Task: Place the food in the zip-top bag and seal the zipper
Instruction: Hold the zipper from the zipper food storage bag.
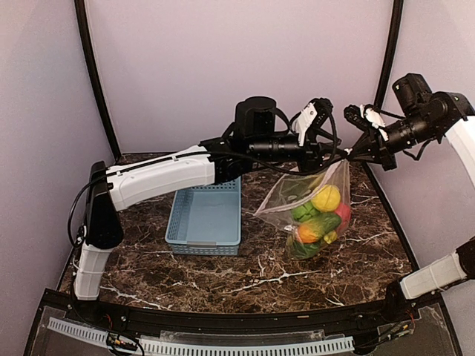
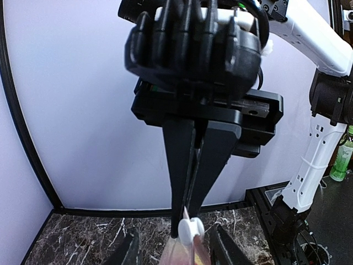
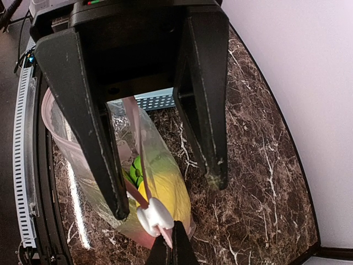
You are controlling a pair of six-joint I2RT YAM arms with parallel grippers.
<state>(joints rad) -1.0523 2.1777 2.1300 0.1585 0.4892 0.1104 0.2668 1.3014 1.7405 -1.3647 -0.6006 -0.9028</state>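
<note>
The clear zip-top bag (image 1: pixel 286 196) hangs in the air between my grippers, its bottom at the marble table (image 1: pixel 223 274). It holds the food: a yellow lemon (image 1: pixel 326 198), green pepper (image 1: pixel 303 211), striped melon (image 1: pixel 320 224), orange (image 1: pixel 306 234) and pink-red ball (image 1: pixel 343 212). My right gripper (image 3: pixel 172 238) is shut on the tip of the zipper strip (image 3: pixel 132 132), just past the white slider (image 3: pixel 154 217). My left gripper (image 2: pixel 174 238) is open, and its fingers (image 3: pixel 113 187) straddle the strip and slider (image 2: pixel 190 229). In the top view the left gripper (image 1: pixel 338 157) and the right gripper (image 1: pixel 352 156) meet at the bag's top corner.
A light blue slatted basket (image 1: pixel 205 215) stands on the table to the left of the bag, under the left forearm. It also shows in the right wrist view (image 3: pixel 149 102). Pale walls and black frame posts (image 1: pixel 95 74) enclose the back and sides.
</note>
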